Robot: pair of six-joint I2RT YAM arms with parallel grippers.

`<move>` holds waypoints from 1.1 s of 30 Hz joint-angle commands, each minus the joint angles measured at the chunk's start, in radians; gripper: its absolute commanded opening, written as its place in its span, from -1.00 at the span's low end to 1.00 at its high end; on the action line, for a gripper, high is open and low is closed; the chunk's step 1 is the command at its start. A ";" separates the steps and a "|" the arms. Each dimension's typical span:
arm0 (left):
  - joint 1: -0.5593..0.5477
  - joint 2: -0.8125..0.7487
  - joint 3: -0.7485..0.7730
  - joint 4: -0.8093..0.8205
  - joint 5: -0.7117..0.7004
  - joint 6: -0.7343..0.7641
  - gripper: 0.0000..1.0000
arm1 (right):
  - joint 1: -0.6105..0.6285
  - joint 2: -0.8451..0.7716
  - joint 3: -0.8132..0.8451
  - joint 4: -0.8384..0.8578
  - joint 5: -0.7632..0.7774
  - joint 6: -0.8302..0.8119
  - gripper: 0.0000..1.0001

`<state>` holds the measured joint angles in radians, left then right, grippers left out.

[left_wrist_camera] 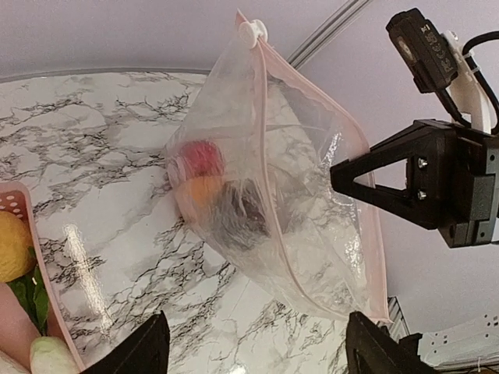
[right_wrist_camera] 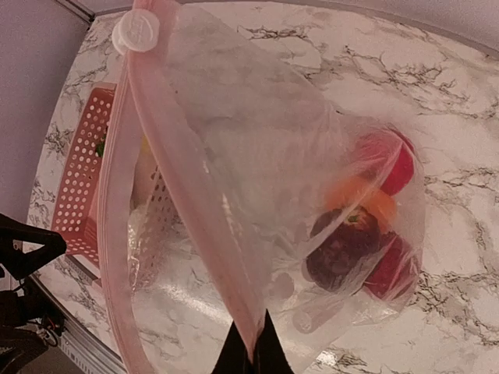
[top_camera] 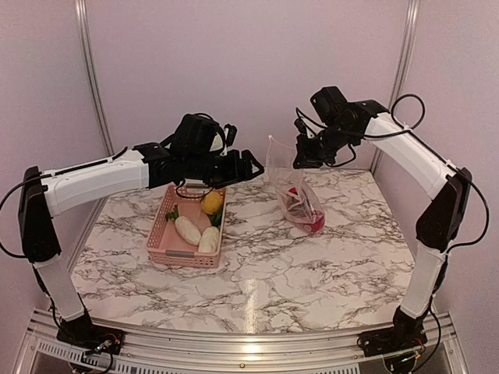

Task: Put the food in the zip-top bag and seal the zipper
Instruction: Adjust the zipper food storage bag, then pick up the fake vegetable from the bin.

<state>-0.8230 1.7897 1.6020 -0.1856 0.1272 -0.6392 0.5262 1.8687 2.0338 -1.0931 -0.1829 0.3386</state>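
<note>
The clear zip-top bag (top_camera: 288,183) hangs open above the table, its bottom resting on the marble. Red, orange and dark purple food (top_camera: 306,214) lies inside; the same pieces show in the left wrist view (left_wrist_camera: 204,189) and the right wrist view (right_wrist_camera: 343,245). The pinkish zipper (right_wrist_camera: 117,210) has a white slider (right_wrist_camera: 135,31) at its far end. My right gripper (right_wrist_camera: 253,354) is shut on one rim of the bag and holds it up. My left gripper (left_wrist_camera: 257,351) is open and empty, just left of the bag (left_wrist_camera: 312,195). A yellow piece (top_camera: 212,202) and white pieces (top_camera: 188,230) lie in the basket.
The pink lattice basket (top_camera: 165,248) stands left of centre on the marble table, under my left arm. It also shows in the left wrist view (left_wrist_camera: 23,210) and behind the bag in the right wrist view (right_wrist_camera: 82,164). Walls close the back and sides.
</note>
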 commanded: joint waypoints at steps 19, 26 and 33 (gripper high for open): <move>0.223 -0.151 -0.401 -0.212 -0.275 -0.039 0.95 | 0.081 0.089 0.063 0.066 -0.105 -0.006 -1.00; 0.226 -0.113 -0.431 -0.257 -0.338 -0.194 0.79 | 0.084 0.066 0.020 0.083 -0.100 -0.001 -1.00; 0.226 -0.034 -0.390 -0.284 -0.318 -0.229 0.64 | 0.085 0.039 -0.033 0.106 -0.101 0.005 -1.00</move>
<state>-0.6018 1.6924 1.1793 -0.4019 -0.1844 -0.8276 0.5983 1.9453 2.0197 -1.0111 -0.2825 0.3382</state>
